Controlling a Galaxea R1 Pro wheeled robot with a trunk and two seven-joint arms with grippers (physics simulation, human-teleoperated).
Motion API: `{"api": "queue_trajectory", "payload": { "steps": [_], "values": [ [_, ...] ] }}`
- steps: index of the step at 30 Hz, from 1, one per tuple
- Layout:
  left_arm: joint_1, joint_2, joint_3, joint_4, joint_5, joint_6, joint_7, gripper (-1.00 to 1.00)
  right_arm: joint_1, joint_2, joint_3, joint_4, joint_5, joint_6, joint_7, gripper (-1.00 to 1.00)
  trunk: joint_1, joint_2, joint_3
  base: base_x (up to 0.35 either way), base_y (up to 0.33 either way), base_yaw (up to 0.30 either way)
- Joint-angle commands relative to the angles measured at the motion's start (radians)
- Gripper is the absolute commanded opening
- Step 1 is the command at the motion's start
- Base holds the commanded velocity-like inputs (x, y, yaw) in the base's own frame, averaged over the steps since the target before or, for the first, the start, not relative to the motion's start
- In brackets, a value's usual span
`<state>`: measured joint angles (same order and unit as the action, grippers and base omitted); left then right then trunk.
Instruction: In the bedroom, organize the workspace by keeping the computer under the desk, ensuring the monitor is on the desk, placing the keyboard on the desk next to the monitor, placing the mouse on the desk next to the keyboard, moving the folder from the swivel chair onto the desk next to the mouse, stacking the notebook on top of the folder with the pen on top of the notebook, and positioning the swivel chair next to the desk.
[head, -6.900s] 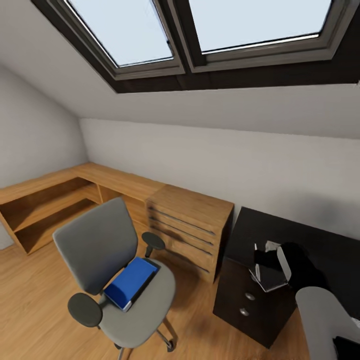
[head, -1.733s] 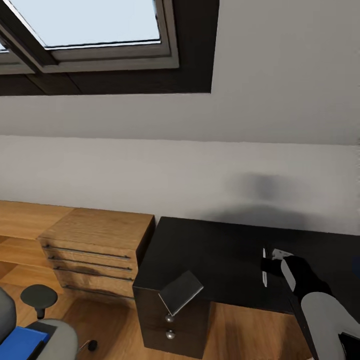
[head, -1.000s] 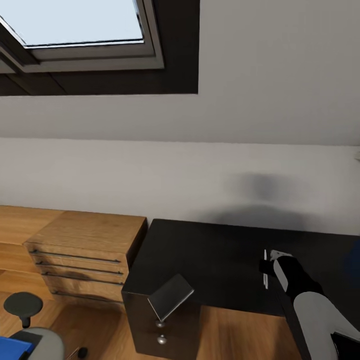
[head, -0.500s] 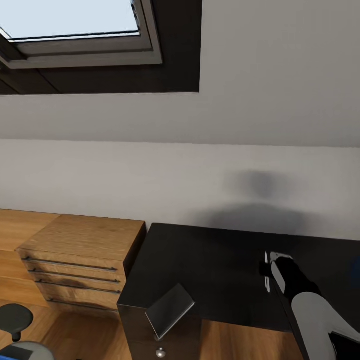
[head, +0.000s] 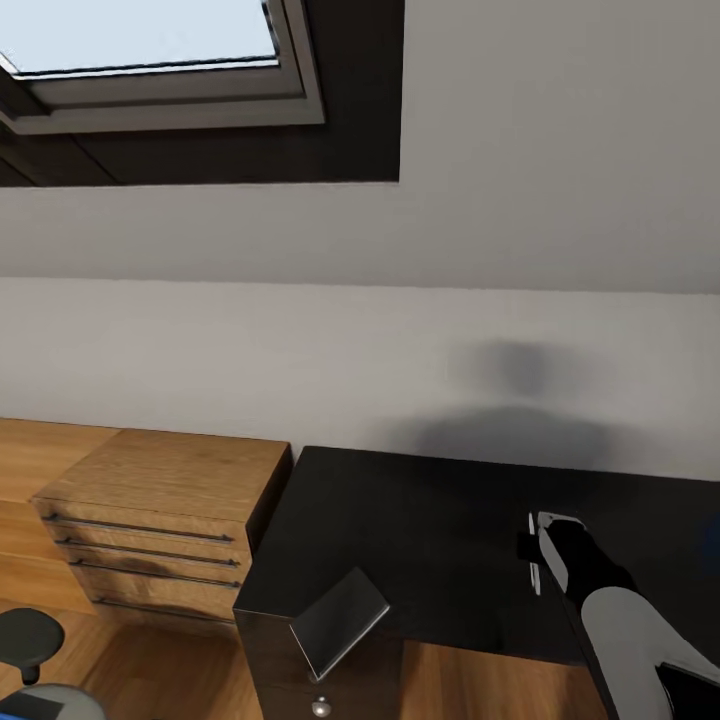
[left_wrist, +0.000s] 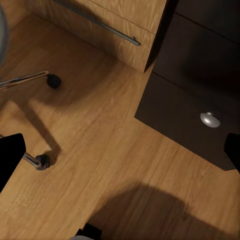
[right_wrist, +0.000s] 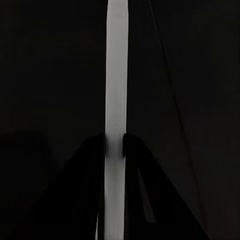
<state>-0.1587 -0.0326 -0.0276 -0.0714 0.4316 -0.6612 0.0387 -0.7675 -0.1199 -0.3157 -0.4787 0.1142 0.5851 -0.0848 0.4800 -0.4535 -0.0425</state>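
Right wrist view: the right gripper (right_wrist: 115, 145) has its two dark fingers pressed together on a pale strip (right_wrist: 117, 75), thin and seen edge-on, which runs from low in the frame straight to the top centre. Everything around it is black, and I cannot tell what the strip is. In the head view, the same gripper (head: 530, 552) sits at the lower right, at the end of the grey and black arm. It is over the near right part of the black desk (head: 420, 520), with the strip (head: 533, 575) as a thin white line at its tip.

In the left wrist view, the left gripper (left_wrist: 121, 155) is spread wide and holds nothing, one dark finger at each side edge of the frame. It hangs over the wooden floor (left_wrist: 115, 150). The swivel chair (left_wrist: 30, 80) shows two metal legs with castors at the left of that frame. The desk's dark drawer front with a round metal knob (left_wrist: 210, 119) is at the right.

In the head view, the chair (head: 25, 635) is at the lower left corner, showing an armrest and the seat's edge. It stands apart from the desk, with open floor between them. A grey flat slab (head: 340, 608) sits tilted at the desk's near left corner, above the drawers; what it is I cannot tell. The rest of the desk top in view is bare, open to its back edge at the wall. A wooden chest of drawers (head: 160, 500) stands just beside the desk's left side. At the upper left, a skylight (head: 150, 40) is set in the sloped ceiling.
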Motion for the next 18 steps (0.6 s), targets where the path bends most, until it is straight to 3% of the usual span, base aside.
{"api": "queue_trajectory", "payload": {
  "steps": [1, 18],
  "values": [
    [-0.001, -0.001, -0.003, 0.0, 0.001, -0.003, 0.004, 1.0, -0.001, 0.001, -0.004, 0.0, 0.009, 0.005, 0.004, -1.0, 0.004, -0.009, -0.005, 0.0, 0.0, 0.0],
    [-0.001, -0.001, -0.003, 0.0, 0.0, -0.007, 0.004, 1.0, -0.001, 0.001, 0.0, 0.001, 0.004, 0.003, 0.012, -1.0, 0.07, -0.128, -0.059, 0.0, 0.0, 0.0]
  ]
}}
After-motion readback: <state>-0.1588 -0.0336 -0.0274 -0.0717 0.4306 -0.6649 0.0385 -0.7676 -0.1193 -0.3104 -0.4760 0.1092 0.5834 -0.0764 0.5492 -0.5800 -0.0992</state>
